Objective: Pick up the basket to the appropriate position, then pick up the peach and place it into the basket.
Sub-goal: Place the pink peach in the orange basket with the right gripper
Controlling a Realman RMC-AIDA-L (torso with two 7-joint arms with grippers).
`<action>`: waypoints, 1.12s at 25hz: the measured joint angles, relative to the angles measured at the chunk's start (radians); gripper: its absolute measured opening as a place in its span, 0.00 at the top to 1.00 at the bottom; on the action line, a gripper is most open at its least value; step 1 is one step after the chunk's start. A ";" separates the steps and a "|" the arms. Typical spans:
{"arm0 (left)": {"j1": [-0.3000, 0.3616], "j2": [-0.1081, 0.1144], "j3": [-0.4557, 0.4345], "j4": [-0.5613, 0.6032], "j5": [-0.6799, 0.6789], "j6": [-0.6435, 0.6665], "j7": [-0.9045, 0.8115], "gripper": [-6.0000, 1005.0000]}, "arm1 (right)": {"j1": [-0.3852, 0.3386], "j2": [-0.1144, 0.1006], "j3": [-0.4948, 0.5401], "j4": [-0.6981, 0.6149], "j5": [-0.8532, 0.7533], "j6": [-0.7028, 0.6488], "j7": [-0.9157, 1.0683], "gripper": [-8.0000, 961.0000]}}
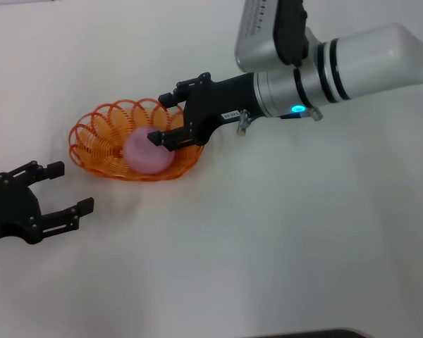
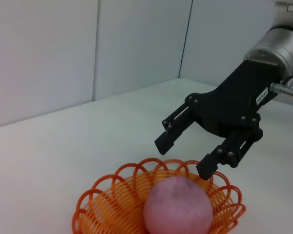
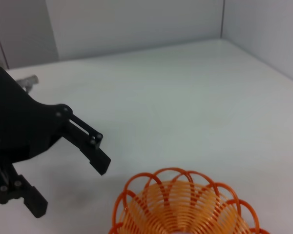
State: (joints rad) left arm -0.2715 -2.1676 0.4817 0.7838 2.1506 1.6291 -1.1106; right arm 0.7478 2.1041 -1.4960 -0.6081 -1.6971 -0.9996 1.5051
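The orange wire basket (image 1: 99, 141) stands on the white table left of centre, with the pink peach (image 1: 146, 155) lying inside it. My right gripper (image 1: 162, 116) hangs open just above the basket's right side, holding nothing. In the left wrist view the right gripper (image 2: 182, 158) sits a little above the peach (image 2: 178, 207) and the basket's rim (image 2: 112, 181), apart from both. My left gripper (image 1: 70, 187) rests open and unladen near the table's front left, short of the basket. The right wrist view shows the left gripper (image 3: 68, 187) beside the basket (image 3: 185, 207); the peach is out of that picture.
The white table (image 1: 282, 239) carries nothing else. Grey walls (image 2: 63, 53) bound its far edges in the wrist views. The right arm's silver forearm (image 1: 338, 70) reaches in from the upper right.
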 joint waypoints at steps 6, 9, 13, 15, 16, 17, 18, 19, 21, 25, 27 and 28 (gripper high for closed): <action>0.000 0.000 -0.003 -0.004 0.000 0.000 0.000 0.15 | -0.074 -0.009 0.010 -0.012 0.124 -0.052 -0.145 0.22; 0.000 0.000 -0.003 -0.004 0.000 0.000 0.000 0.15 | -0.107 -0.014 0.025 -0.013 0.137 -0.067 -0.172 0.22; 0.000 0.000 -0.004 -0.005 0.000 0.000 0.000 0.15 | -0.152 -0.017 0.047 -0.013 0.137 -0.102 -0.207 0.21; 0.000 0.000 -0.005 -0.005 0.000 0.001 0.000 0.15 | -0.180 -0.018 0.073 -0.014 0.135 -0.145 -0.245 0.20; 0.001 0.000 -0.005 -0.005 0.000 0.003 0.000 0.15 | -0.194 -0.018 0.091 -0.014 0.135 -0.170 -0.265 0.19; 0.001 0.000 -0.005 -0.005 0.000 0.004 0.000 0.15 | -0.210 -0.018 0.111 -0.014 0.135 -0.199 -0.289 0.19; 0.002 0.000 -0.005 -0.005 0.000 0.005 0.000 0.15 | -0.227 -0.018 0.137 -0.015 0.136 -0.226 -0.312 0.18; 0.003 0.000 -0.005 -0.005 0.000 0.006 0.000 0.15 | -0.247 -0.018 0.165 -0.015 0.136 -0.260 -0.335 0.18; 0.003 0.000 -0.006 -0.005 0.000 0.006 0.000 0.15 | -0.282 -0.019 0.225 -0.015 0.134 -0.316 -0.373 0.17; 0.003 0.000 -0.006 -0.006 0.000 0.006 0.000 0.15 | -0.358 -0.025 0.318 -0.015 0.129 -0.400 -0.451 0.15; 0.002 0.000 -0.006 -0.006 0.000 0.007 0.000 0.15 | -0.392 -0.026 0.348 -0.014 0.129 -0.416 -0.479 0.14; 0.002 0.000 -0.006 -0.006 0.000 0.007 0.000 0.15 | -0.406 -0.026 0.360 -0.011 0.129 -0.421 -0.489 0.14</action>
State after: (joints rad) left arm -0.2696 -2.1675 0.4754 0.7776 2.1507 1.6362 -1.1106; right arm 0.3419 2.0783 -1.1361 -0.6192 -1.5685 -1.4205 1.0161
